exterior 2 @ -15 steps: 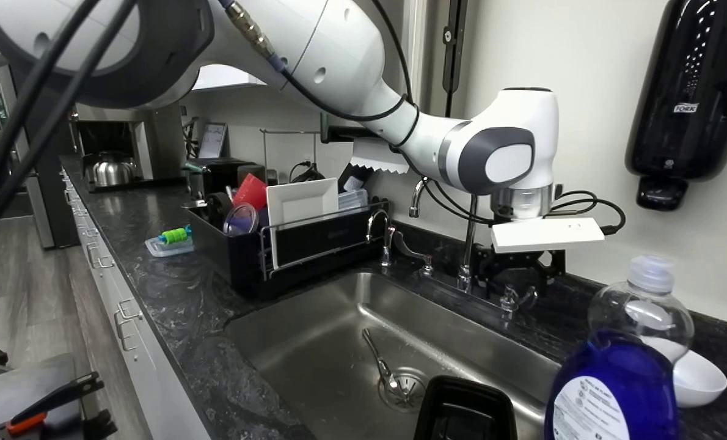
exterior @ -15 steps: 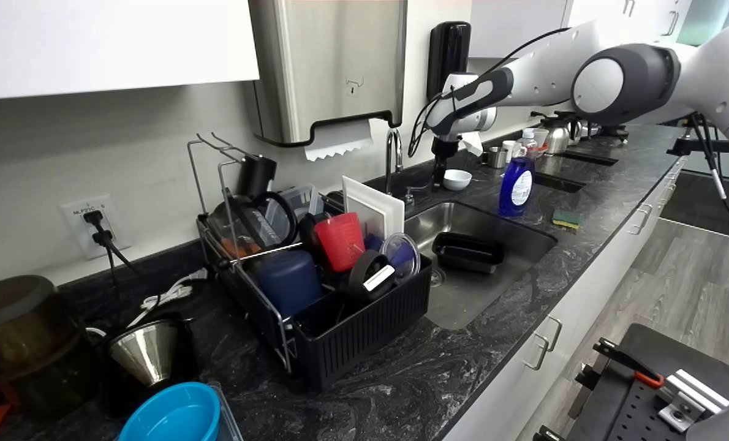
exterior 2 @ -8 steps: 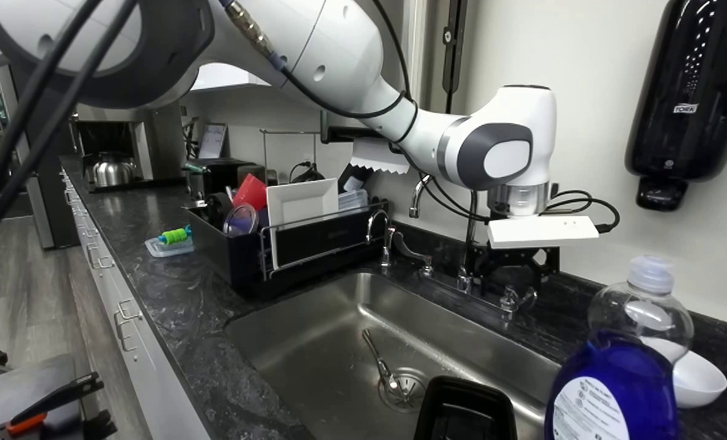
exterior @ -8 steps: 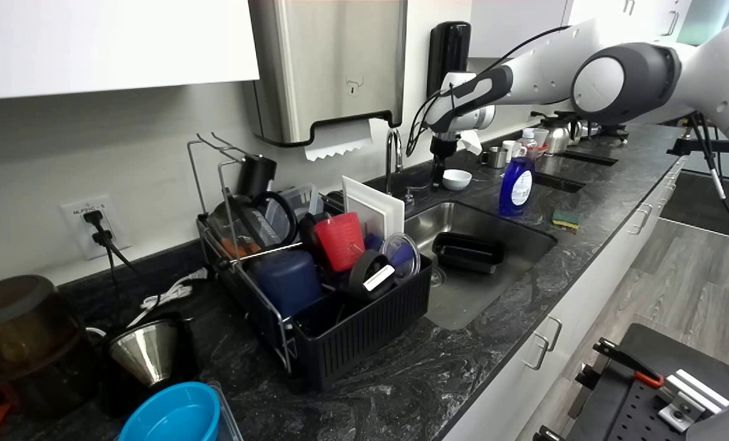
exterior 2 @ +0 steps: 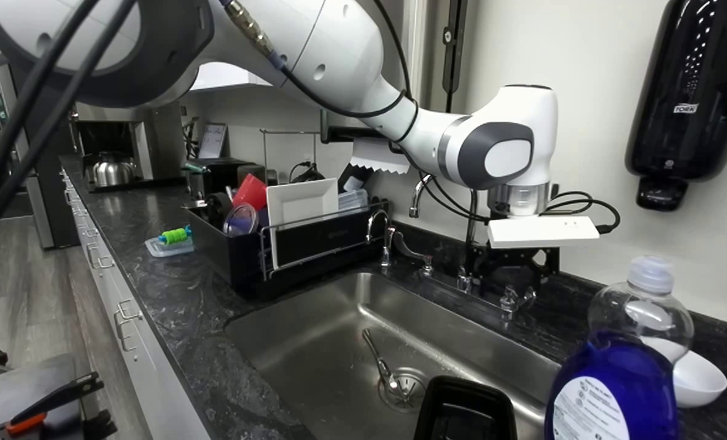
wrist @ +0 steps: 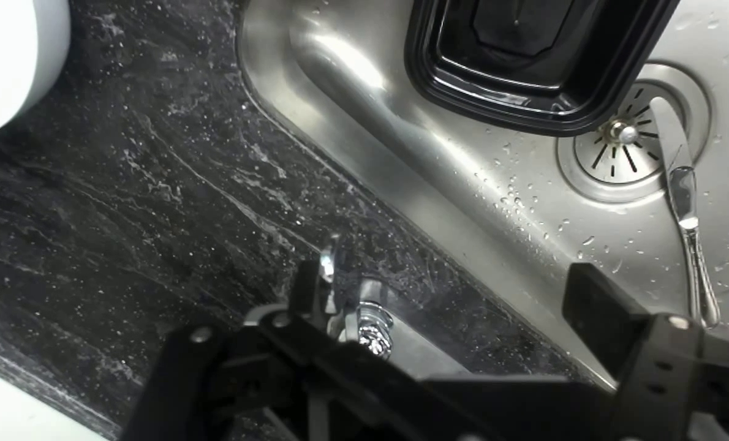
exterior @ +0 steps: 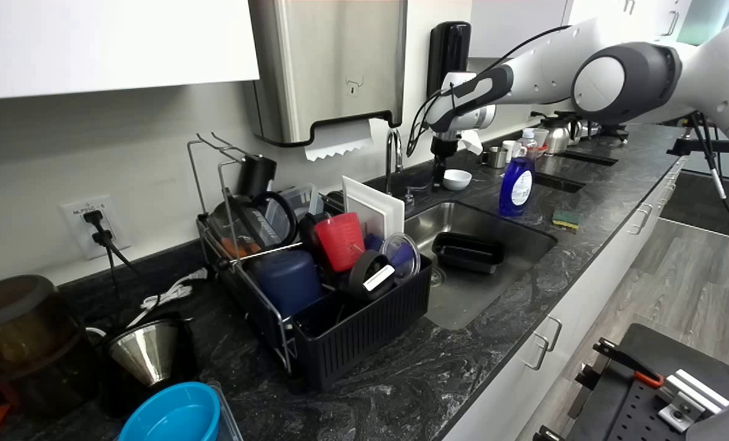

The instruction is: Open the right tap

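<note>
The right tap (exterior 2: 510, 300) is a small chrome lever handle on the far rim of the sink in an exterior view. In the wrist view the tap (wrist: 375, 339) lies between my fingers, close beside the left finger, with its lever along that finger's inner side. I cannot tell whether they touch. My gripper (wrist: 451, 300) is wide open and holds nothing. In an exterior view it (exterior 2: 511, 272) hangs pointing down behind the tap, partly hidden under the white camera. In an exterior view the gripper (exterior: 439, 174) does not hide the tap.
The tall spout (exterior 2: 468, 244) and the left tap handle (exterior 2: 423, 261) stand left of my gripper. A steel sink (exterior 2: 314, 324) holds a black container (exterior 2: 464, 406) and a knife (exterior 2: 379, 357). A blue soap bottle (exterior 2: 614, 391), white bowl (exterior 2: 699, 379) and dish rack (exterior 2: 321, 241) stand around.
In an exterior view my wrist and gripper have shifted slightly to the left since a second ago. They have hardly moved over the last half second. The tap looks unchanged.
</note>
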### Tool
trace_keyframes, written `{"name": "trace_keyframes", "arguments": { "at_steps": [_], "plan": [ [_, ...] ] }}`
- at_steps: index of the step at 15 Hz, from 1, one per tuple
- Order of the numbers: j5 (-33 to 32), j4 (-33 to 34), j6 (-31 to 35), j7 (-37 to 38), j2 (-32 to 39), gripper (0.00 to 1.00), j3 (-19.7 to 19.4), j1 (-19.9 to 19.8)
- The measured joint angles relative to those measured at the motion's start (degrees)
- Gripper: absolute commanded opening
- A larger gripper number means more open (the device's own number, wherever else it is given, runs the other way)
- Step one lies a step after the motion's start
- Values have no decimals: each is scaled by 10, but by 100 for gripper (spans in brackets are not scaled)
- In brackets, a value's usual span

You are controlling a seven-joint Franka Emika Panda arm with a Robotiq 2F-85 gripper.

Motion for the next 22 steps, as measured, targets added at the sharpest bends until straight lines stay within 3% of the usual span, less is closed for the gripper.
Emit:
{"name": "trace_keyframes", "arguments": {
  "at_steps": [22],
  "plan": [
    [0, -75, -24, 2, -57, 100, 0, 9]
  ]
}}
